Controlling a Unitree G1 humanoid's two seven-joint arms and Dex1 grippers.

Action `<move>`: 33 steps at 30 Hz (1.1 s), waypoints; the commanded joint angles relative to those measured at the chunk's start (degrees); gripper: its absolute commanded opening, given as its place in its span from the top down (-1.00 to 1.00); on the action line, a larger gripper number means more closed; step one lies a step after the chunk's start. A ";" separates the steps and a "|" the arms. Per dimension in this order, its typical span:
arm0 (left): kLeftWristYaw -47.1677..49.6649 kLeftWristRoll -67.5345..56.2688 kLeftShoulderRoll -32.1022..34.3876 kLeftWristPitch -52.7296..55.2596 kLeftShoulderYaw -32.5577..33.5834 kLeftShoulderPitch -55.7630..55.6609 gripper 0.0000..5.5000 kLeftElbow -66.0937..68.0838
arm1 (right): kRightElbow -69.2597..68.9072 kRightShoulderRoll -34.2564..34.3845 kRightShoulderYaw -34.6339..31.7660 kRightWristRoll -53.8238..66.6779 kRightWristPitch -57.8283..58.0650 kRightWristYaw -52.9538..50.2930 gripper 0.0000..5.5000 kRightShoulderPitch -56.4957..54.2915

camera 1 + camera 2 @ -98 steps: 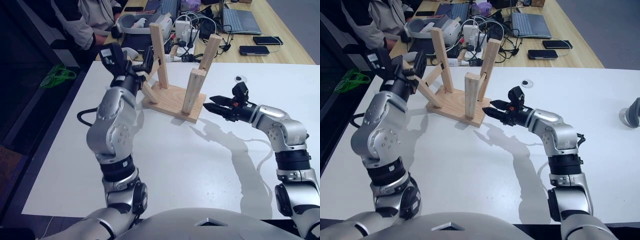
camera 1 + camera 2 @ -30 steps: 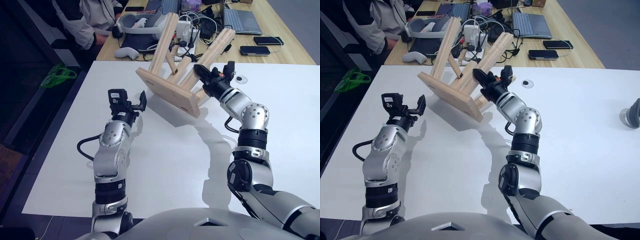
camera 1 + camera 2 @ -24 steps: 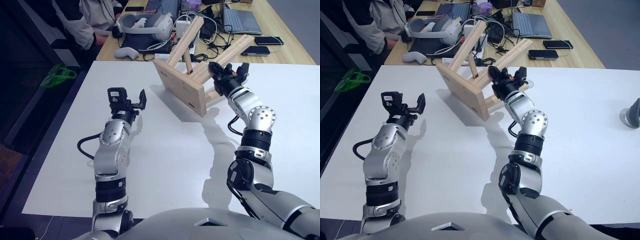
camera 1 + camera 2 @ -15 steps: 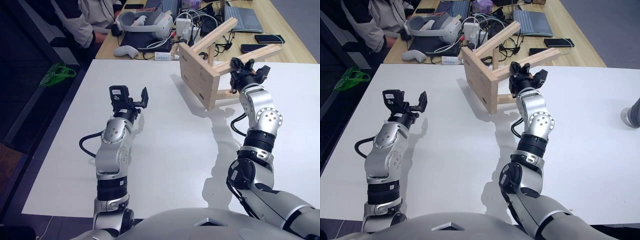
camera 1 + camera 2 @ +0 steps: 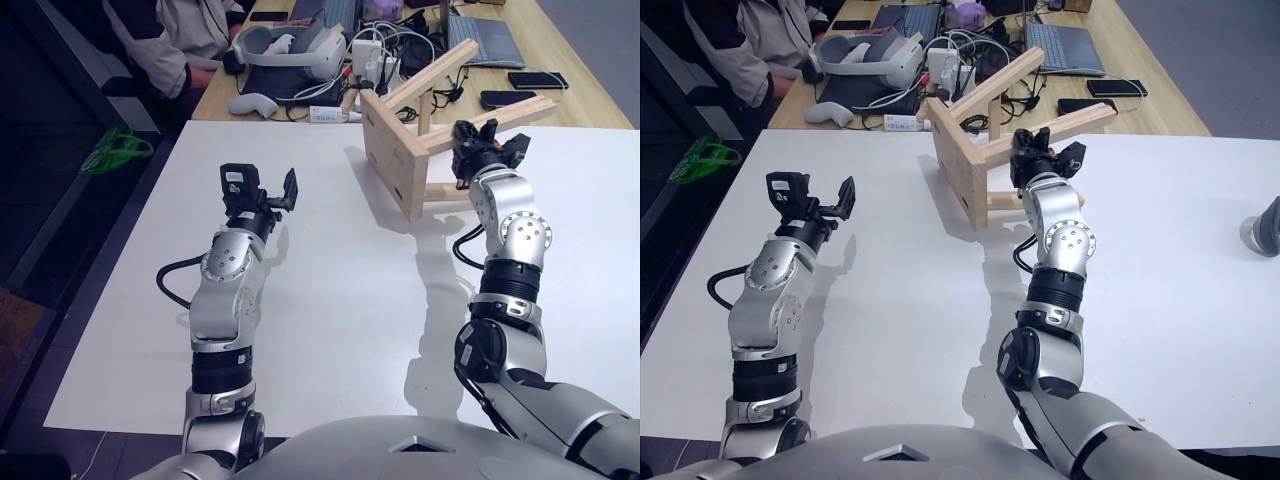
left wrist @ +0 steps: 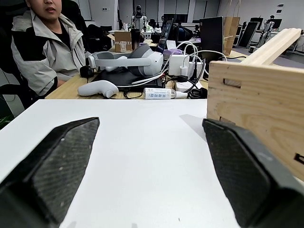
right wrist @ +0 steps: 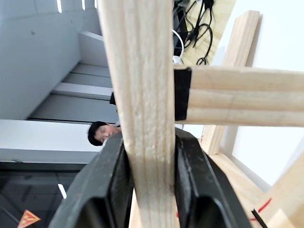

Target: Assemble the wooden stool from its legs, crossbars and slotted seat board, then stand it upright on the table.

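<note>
The wooden stool (image 5: 388, 150) lies tipped on its side at the back of the white table (image 5: 330, 300). Its slotted seat board stands almost vertical, and the legs and crossbars point away to the right. My right gripper (image 5: 465, 150) is shut on one of the upper legs (image 7: 142, 118), with a black finger (image 7: 111, 190) on each side of the wood. My left gripper (image 5: 265, 198) hovers over the table left of the stool, open, with nothing between its fingers (image 6: 52, 166). In the left wrist view the seat board (image 6: 256, 109) is just beyond it.
Behind the table runs a wooden desk (image 5: 570, 105) with a headset (image 5: 285, 45), a controller, cables, a laptop and phones. A person sits at the desk's left end. A grey object (image 5: 1265, 225) stands at the table's right edge. The table's near half is bare.
The stool was upside down, legs up, with my left gripper at it. My left gripper has let go and drawn back. My right gripper has taken a leg and tipped the stool onto its side.
</note>
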 commanded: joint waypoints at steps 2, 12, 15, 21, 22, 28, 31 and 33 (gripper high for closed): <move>-0.14 0.66 0.50 -0.27 -0.40 -0.98 -0.47 0.56 | 5.40 6.66 1.69 -2.57 2.79 -9.49 0.48 6.64; 0.08 0.92 0.40 -0.34 -0.19 -1.43 -0.47 0.73 | -5.36 8.09 1.93 5.29 5.04 -22.53 -0.17 7.01; 0.41 1.00 0.22 -0.53 -0.06 -1.40 -0.47 0.72 | -9.80 8.20 3.55 7.87 5.61 -26.91 -0.32 6.26; 0.86 1.08 -0.07 -1.23 -0.16 -1.86 -0.47 1.10 | -14.88 1.97 12.40 8.21 12.73 -17.54 -0.74 4.91; 0.88 1.05 -0.09 -1.32 -0.15 -1.87 -0.47 1.13 | -16.11 0.13 14.54 7.55 15.02 -15.04 -0.78 5.07; 0.95 1.03 -0.16 -1.89 -0.27 -2.01 -0.47 1.45 | -20.93 -5.59 20.73 4.08 24.94 -9.68 -0.95 3.48; 1.24 1.12 -0.22 -2.17 -0.16 -2.03 -0.47 1.53 | -20.38 -6.68 20.95 4.43 28.25 -8.96 -0.95 1.38; 1.32 1.11 -0.18 -2.26 -0.16 -2.02 -0.47 1.55 | -19.41 -6.84 20.46 4.55 29.68 -9.04 -0.95 0.51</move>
